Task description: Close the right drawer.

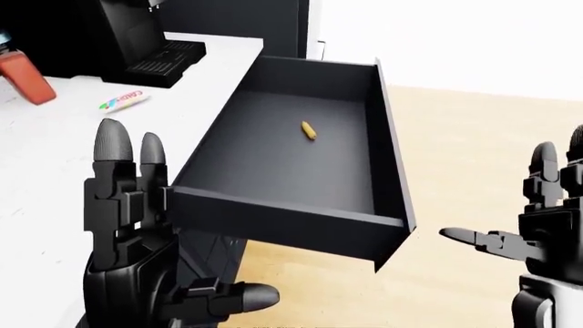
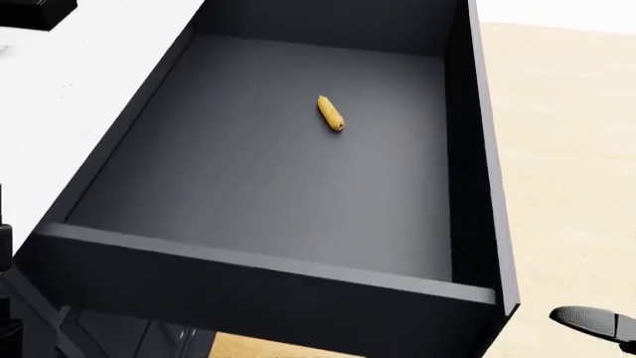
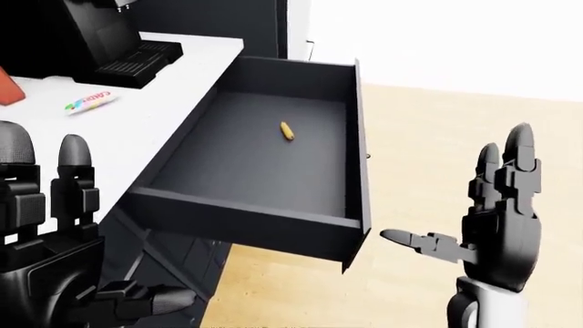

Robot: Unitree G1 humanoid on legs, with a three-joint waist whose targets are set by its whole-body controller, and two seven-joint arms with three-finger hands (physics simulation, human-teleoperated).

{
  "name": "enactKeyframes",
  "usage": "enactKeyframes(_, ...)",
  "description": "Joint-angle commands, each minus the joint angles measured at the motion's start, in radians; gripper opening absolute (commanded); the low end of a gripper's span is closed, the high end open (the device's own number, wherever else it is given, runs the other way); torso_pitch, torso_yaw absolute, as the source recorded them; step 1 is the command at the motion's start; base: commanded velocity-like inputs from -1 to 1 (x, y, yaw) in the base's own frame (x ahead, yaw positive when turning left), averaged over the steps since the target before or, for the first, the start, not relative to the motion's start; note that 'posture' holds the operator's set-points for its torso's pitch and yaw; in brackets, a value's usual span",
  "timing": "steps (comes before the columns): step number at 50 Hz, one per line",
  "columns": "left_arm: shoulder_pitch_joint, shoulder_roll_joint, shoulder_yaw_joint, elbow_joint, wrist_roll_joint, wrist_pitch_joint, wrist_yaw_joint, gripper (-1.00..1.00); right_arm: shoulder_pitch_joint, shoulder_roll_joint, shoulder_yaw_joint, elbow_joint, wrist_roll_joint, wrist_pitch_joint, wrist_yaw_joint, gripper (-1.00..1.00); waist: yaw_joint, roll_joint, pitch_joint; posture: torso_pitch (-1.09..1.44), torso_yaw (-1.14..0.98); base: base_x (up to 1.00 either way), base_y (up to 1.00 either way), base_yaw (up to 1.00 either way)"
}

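Drawer (image 1: 301, 164): pulled fully out from the white counter (image 1: 63, 143), occupying the centre of both eye views and most of the head view. Interior dark grey. Front panel (image 1: 282, 222) on the drawer's right side, not touched by either hand.

Contents: one small yellow corn cob (image 2: 330, 113), lying flat on the drawer floor, above centre, clear of all walls.

Left hand (image 1: 137, 225): lower left of the left-eye view, fingers (image 1: 114, 147) upright and spread, thumb pointing toward frame right. Open, holding nothing. Positioned just left of the near side wall's left end; contact not determinable.

Right hand (image 3: 497, 219): lower right of the right-eye view, fingers upright, thumb extended toward frame left at the drawer's right front corner, with a gap between them. Open, holding nothing.

On the counter, upper left of the left-eye view: black appliance (image 1: 145, 37), red object (image 1: 22, 75), small colourful wrapped item (image 1: 125, 101).

Light wooden floor (image 1: 473, 157) at frame right.
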Motion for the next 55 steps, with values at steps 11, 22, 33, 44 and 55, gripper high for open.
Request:
enactKeyframes(11,-0.003,0.002,-0.003,-0.04,0.001,-0.022,0.006,1.0,-0.068,-0.095,0.017,0.319,-0.012,-0.228,-0.051,1.0,0.001,-0.006,-0.01,0.0,0.0,0.0,0.0,0.0)
enactKeyframes(22,-0.007,0.001,0.004,-0.042,-0.001,-0.019,0.004,1.0,-0.167,-0.205,0.066,0.74,-0.051,-0.421,-0.118,1.0,0.001,-0.012,-0.011,0.0,0.0,0.0,0.0,0.0)
enactKeyframes(33,-0.007,0.0,0.004,-0.04,-0.004,-0.017,0.002,1.0,-0.461,-0.336,0.2,1.46,-0.067,-0.723,-0.195,1.0,-0.001,-0.016,-0.018,0.0,0.0,0.0,0.0,0.0)
enactKeyframes(44,-0.008,-0.001,0.004,-0.041,-0.004,-0.016,0.001,1.0,-0.621,-0.338,0.304,1.824,-0.067,-0.832,-0.159,1.0,0.005,-0.02,-0.021,0.0,0.0,0.0,0.0,0.0)
enactKeyframes(55,-0.007,0.0,0.003,-0.037,-0.003,-0.02,0.002,1.0,-0.655,-0.299,0.334,1.846,-0.126,-0.793,-0.123,1.0,0.009,-0.032,-0.019,0.0,0.0,0.0,0.0,0.0)
